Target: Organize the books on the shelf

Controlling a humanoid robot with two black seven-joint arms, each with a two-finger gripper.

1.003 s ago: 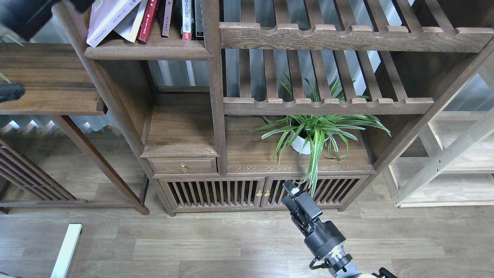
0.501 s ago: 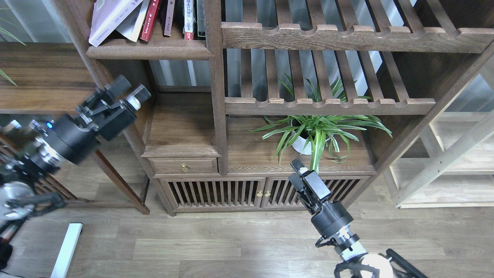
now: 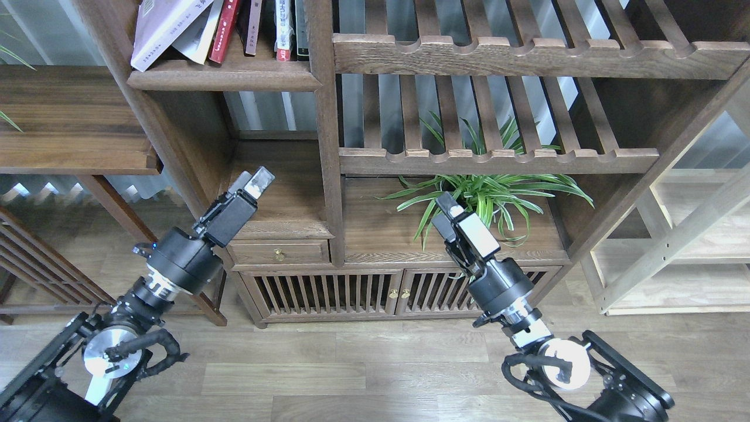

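The books [image 3: 193, 29] stand at the far left top of the view, on the shelf [image 3: 225, 76], the solid dark board with the rounded front edge in the narrow left compartment of the bookcase. The big pale one [image 3: 161, 29] at the left end leans hard, its top tipped right over its neighbours; the red one [image 3: 224, 32] beside it tilts less, and the slim volumes to the right stand near upright. Their long axes run up out of the frame, so their tops are cut off.

Both arms are low and near, well apart from the books. The left gripper [image 3: 253, 179] points up and to the right, in front of the empty compartment above the drawer [image 3: 278, 253], with the books above it and a little to its left. The right gripper [image 3: 454, 214] hovers by the potted plant [image 3: 480, 202], farther off to the right. So the left arm looks the nearer for a reach upward.

Both grippers are seen along their length, and I cannot tell how their jaws stand; neither appears to carry anything
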